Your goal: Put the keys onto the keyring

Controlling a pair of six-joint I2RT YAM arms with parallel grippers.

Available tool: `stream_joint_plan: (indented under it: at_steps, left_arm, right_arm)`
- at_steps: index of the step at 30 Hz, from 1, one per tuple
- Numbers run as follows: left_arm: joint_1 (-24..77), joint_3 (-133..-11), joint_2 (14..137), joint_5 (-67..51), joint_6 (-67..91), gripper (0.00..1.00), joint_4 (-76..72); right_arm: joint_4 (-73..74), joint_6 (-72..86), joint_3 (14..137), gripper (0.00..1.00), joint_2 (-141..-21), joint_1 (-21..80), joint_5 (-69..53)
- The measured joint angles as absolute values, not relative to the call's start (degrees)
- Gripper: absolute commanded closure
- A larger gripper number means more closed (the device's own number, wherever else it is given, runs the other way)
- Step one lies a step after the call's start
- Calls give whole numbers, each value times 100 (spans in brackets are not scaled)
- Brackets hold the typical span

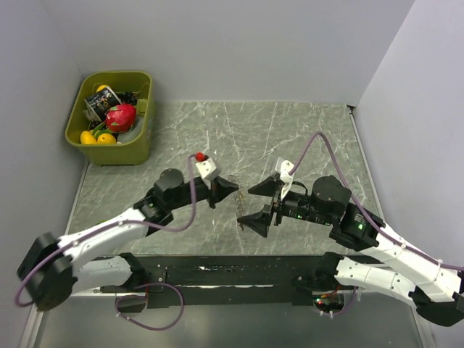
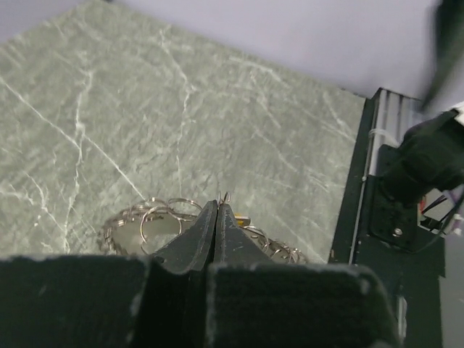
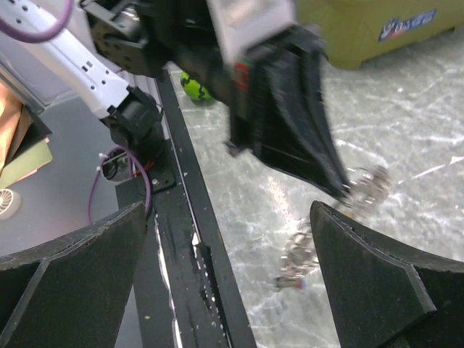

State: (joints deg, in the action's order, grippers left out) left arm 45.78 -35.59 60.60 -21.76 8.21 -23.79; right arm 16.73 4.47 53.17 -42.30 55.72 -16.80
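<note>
Near the middle of the grey-green marbled table [image 1: 290, 130], the left gripper [image 2: 219, 206] is pressing its dark fingers fully together, leaving no gap between them. It is pinching a small wire loop of the thin metal keyring [image 2: 145, 221], a tangle of grey rings and little keys, and that loop is poking out just above the fingertips. From the right wrist view, a bunch of rings is dangling at the pinched tip while the rest of the string is hanging in the air above the marble. One small yellowish piece [image 2: 243, 216] is showing among the rings just beside the fingertips; whether it is a loose key cannot be told. Facing it from the other side, the right gripper [image 1: 252, 205] is standing wide open, its broad black fingers [image 3: 72, 268] spread well apart, holding nothing and touching nothing, with the keyring hanging between the two arms. An olive-green plastic bin [image 1: 141, 141] of colourful toys is sitting at the far left corner.
</note>
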Motion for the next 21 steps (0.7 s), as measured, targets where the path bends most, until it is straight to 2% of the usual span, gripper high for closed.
stream_joint_plan:
  at_steps: [12, 21]
  left_arm:
    - [4571, -5551, 9107, -2115, 832, 99, -3518]
    - [4556, -5680, 9854, -1789, 843, 99, -4600]
  right_arm:
    - [1813, 598, 5227, 0, -3994, 5557, -1420]
    - [1900, 681, 5227, 0, -4069, 5546, -1459]
